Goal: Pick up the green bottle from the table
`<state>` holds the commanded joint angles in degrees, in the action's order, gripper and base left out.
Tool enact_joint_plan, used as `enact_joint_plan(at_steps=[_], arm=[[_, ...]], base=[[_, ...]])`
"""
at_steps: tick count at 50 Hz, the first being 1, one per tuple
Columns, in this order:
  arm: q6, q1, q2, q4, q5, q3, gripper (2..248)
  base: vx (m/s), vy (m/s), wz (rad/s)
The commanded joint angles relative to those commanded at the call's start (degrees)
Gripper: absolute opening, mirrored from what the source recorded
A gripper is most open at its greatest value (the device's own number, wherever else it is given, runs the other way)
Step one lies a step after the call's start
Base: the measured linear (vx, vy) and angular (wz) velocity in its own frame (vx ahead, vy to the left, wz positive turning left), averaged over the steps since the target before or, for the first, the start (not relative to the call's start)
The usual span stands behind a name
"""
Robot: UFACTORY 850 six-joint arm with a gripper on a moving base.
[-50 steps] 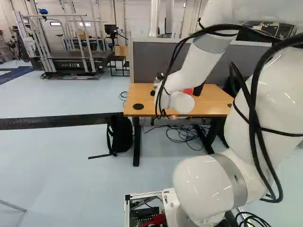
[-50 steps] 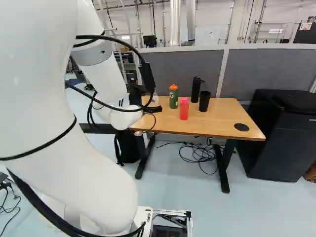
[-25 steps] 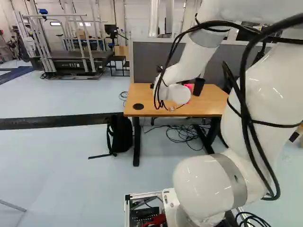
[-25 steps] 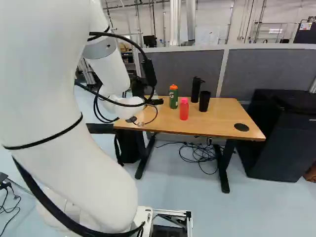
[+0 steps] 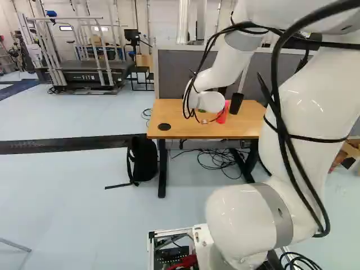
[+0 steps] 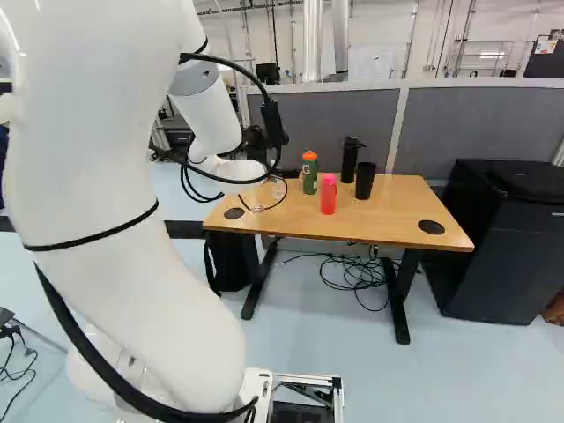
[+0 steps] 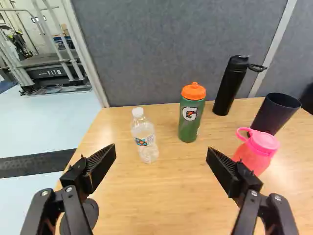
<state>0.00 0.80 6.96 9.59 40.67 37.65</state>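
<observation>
In the right base view my gripper point(image 6: 256, 141) is partly hidden by the arm and cables, left of the green bottle point(image 6: 309, 174). In the wrist view the gripper point(image 7: 162, 151) stands wide open with nothing held. The green bottle point(image 7: 191, 117), with its orange cap, is upright on the wooden table point(image 7: 171, 196), ahead of the gap between the fingers and apart from them. A clear water bottle point(image 7: 145, 136) stands beside it, nearer the gripper. The left base view shows hardly any of the green bottle behind the wrist.
A pink bottle point(image 7: 257, 151) stands close beyond one finger. Behind it are a black cup point(image 7: 275, 115) and a black bottle point(image 7: 232, 85). A grey partition point(image 6: 476, 123) runs behind the table. A black cabinet point(image 6: 502, 238) stands to the table's right in the right base view.
The wrist has risen a little and shifted, and the upper arm has swung leftward in the left base view, rightward in the right base view. Bottles and base have stayed put.
</observation>
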Motion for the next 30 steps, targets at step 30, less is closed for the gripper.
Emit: enact_joint_plan(at_steps=[30], arm=[[0.0, 3.3, 4.0, 5.0, -5.3, 8.5, 247]], base=[[0.000, 0.000, 0.000]])
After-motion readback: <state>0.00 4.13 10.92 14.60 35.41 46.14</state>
